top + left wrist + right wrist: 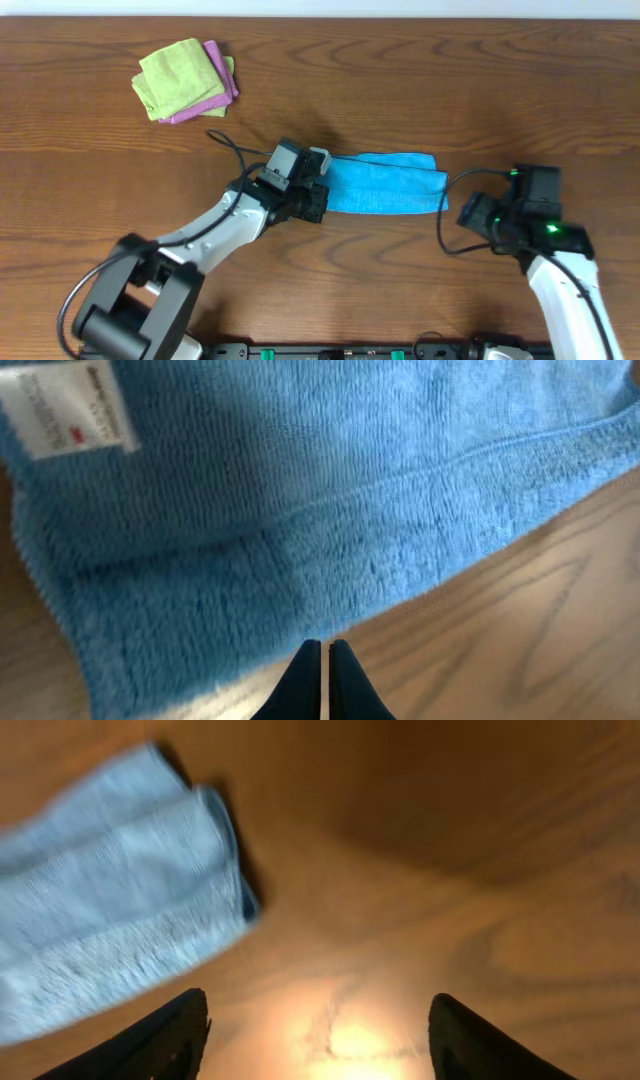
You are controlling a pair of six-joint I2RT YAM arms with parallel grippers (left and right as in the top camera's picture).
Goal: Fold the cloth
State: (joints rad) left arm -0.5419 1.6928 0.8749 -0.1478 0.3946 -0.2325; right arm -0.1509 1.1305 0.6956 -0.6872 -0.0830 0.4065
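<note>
At the centre of the overhead frame the blue cloth (385,185) lies on the table (420,90) as a long band running left to right, and the layered edge in the left wrist view suggests it is doubled over lengthwise. My left pincer (322,665) sits at the band's left end with its fingers pressed together right at the cloth's near edge; I see no fabric caught between the tips. The white tag (70,410) shows at the upper left of that view, lying on the pile. My right pincer (318,1015) is spread wide and empty over bare wood just off the band's right end, whose rolled corner fills the upper left of the right wrist view. I judge the cloth light, limp and plush: it will sag and drag rather than hold a shape, and its layers may slide apart, so I would pinch through both layers at a corner of a short end and carry it low toward the other end. The lime-green cloth (175,70) and the pink-purple cloth (215,85) are stacked well apart at the upper left of the overhead frame and pose no obstacle. Only my own left arm, covering the band's left end, crowds the work.
</note>
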